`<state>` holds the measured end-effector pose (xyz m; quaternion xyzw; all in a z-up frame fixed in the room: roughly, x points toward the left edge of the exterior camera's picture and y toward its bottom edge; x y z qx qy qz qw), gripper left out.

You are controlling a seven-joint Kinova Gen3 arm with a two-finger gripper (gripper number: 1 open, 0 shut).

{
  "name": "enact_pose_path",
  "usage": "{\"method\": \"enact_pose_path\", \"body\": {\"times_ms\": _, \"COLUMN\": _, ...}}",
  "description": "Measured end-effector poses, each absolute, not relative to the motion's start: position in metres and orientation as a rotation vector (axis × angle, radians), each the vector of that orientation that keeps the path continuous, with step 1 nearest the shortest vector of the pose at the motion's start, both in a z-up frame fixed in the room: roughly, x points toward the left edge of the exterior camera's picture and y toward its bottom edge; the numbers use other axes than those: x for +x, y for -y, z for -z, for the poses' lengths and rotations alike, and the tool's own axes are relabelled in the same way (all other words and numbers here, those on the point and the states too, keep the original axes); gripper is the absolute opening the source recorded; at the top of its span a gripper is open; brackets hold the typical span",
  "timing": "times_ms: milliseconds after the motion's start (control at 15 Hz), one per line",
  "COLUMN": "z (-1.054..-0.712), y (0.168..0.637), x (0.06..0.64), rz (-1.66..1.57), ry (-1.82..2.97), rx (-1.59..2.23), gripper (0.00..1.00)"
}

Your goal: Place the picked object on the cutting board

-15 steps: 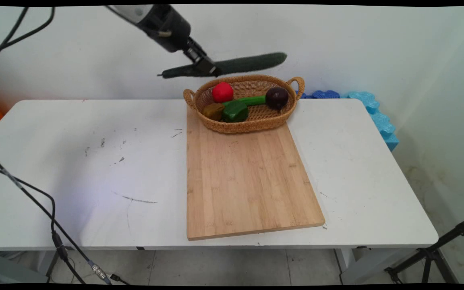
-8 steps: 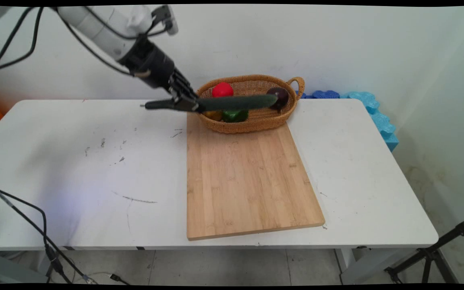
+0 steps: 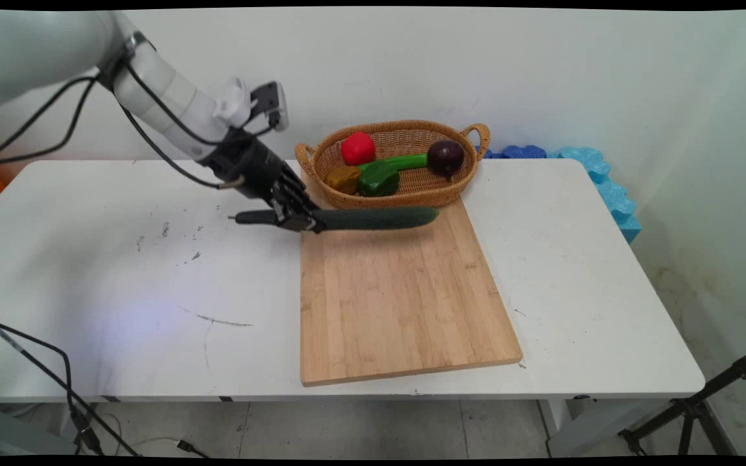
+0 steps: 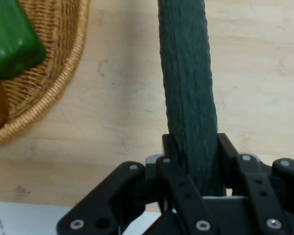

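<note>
A long dark green cucumber (image 3: 373, 219) hangs level just above the far left end of the bamboo cutting board (image 3: 399, 298). My gripper (image 3: 300, 221) is shut on the cucumber near its left end, with a short stub sticking out to the left. In the hand view the cucumber (image 4: 188, 88) runs up from between the black fingers (image 4: 169, 156), over the board (image 4: 122, 112). The wicker basket (image 3: 394, 199) stands right behind, holding a red fruit (image 3: 357, 148), a green pepper (image 3: 378, 178), a yellowish piece (image 3: 343, 178) and a dark purple onion (image 3: 445, 156).
Blue foam pieces (image 3: 606, 188) lie beyond the table's far right corner. A tripod leg (image 3: 697, 408) stands by the near right corner. Black cables (image 3: 56, 362) hang past the table's left front. The basket's rim (image 4: 49, 93) shows at the hand view's left.
The arm has come down and toward the near side with the cucumber, from high in front of the wall to just above the board's far end, in front of the basket.
</note>
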<state>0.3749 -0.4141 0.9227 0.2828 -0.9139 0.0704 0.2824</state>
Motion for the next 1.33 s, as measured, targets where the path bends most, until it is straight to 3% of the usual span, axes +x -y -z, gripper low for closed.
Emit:
{"method": "enact_pose_path", "body": {"times_ms": 600, "z": -0.875, "y": 0.418, "x": 0.366, "rz": -0.207, "ry": 2.425, "rx": 0.766, "gripper": 0.00}}
{"method": "enact_pose_path", "body": {"times_ms": 1267, "z": -0.849, "y": 0.426, "x": 0.348, "rz": -0.227, "ry": 2.381, "rx": 0.781, "gripper": 0.00}}
{"method": "enact_pose_path", "body": {"times_ms": 1333, "z": -0.848, "y": 0.427, "x": 0.347, "rz": -0.228, "ry": 2.378, "rx": 0.780, "gripper": 1.00}}
